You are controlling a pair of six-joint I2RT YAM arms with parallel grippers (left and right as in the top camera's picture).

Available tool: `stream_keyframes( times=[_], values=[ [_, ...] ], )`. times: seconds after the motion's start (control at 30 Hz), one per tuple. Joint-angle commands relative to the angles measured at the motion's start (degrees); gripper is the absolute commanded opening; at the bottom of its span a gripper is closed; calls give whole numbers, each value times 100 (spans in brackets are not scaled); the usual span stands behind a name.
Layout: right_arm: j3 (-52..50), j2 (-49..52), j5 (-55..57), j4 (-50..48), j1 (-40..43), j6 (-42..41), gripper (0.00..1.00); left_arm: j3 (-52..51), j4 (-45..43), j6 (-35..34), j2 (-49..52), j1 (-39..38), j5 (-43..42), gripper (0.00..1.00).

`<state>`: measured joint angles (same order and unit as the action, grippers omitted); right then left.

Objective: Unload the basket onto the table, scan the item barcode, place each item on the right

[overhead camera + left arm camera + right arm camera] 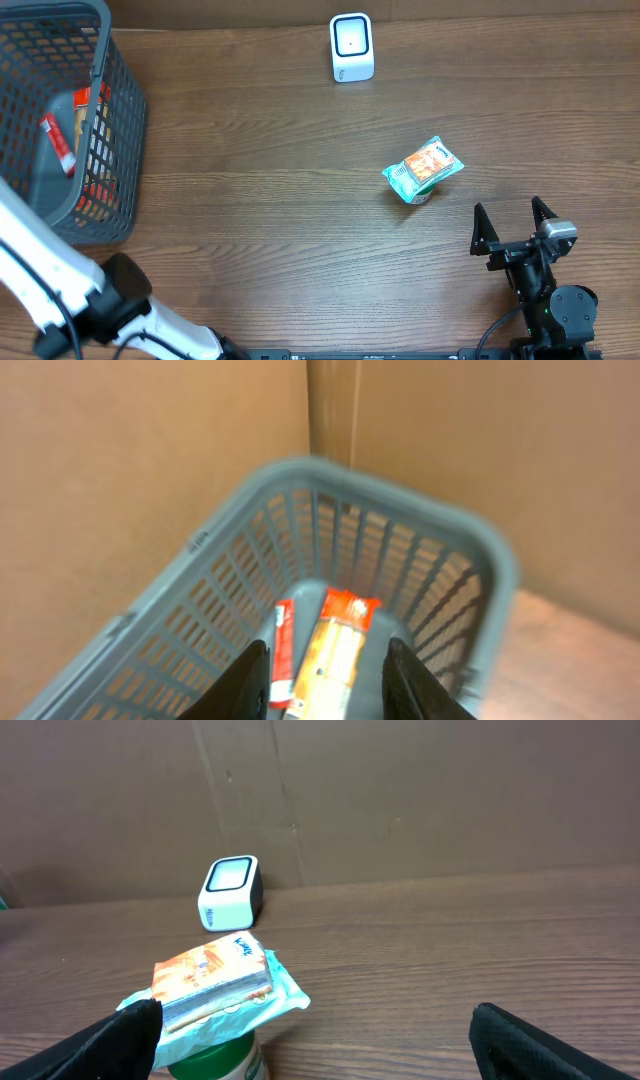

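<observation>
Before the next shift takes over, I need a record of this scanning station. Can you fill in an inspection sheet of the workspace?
Surface: wooden table, brown grain.
Job's things: white scanner at the far edge; snack packet mid-table; grey basket at the left, holding a red-and-white stick and an orange packet.
Clutter: nothing seen.
Hands: left hand above the basket, fingers high above the orange packet, grip unclear; right hand open, empty, short of the snack packet.
Cables: black cable by the right arm's base.
Surroundings: cardboard wall behind the table.
</observation>
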<state>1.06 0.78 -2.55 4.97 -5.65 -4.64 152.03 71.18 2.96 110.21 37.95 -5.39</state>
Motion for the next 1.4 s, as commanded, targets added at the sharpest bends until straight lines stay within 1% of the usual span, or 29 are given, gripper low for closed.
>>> stream_keyframes(
  times=[0.0,0.2,0.23,0.27,0.37,0.5,0.57,0.63,0.73,0.87,0.9,1.03,1.1,1.2,1.3,1.37],
  values=[
    [-61,-61,4,-33,15,20,100,-68,146,-481,-127,26,-140,31],
    [-61,-61,4,-33,15,22,100,-293,402,-374,-50,44,2,35],
    [-61,-61,4,-33,15,20,100,-385,428,-352,2,44,2,37],
    [-61,-61,4,-33,15,20,100,-476,439,-306,52,44,0,40],
    [-61,-61,4,-33,15,20,100,-787,439,-87,273,61,0,56],
    [-61,-61,4,-33,15,20,100,-1165,330,249,667,186,4,64],
    [-61,-61,4,-33,15,20,100,-1217,269,323,907,278,7,65],
    [-61,-61,4,-33,15,20,100,-1217,186,348,1211,404,4,65],
    [-61,-61,4,-33,15,20,100,-1217,55,437,1633,581,4,60],
    [-61,-61,4,-33,15,20,100,-1217,-151,785,2194,756,2,52],
    [-61,-61,4,-33,15,20,100,-1217,-258,949,2413,793,4,49],
    [-61,-61,4,-33,15,20,100,-1217,-577,1386,2865,811,2,47],
    [-61,-61,4,-33,15,20,100,-1217,-861,1799,3178,802,0,37],
    [-61,-61,4,-33,15,20,100,-1217,-1172,2120,3447,772,-15,32],
    [-61,-61,4,-33,15,20,100,-1217,-1467,2153,3626,765,-28,33],
    [-61,-61,4,-33,15,20,100,-1217,-1615,2159,3720,767,-20,42]
  ],
)
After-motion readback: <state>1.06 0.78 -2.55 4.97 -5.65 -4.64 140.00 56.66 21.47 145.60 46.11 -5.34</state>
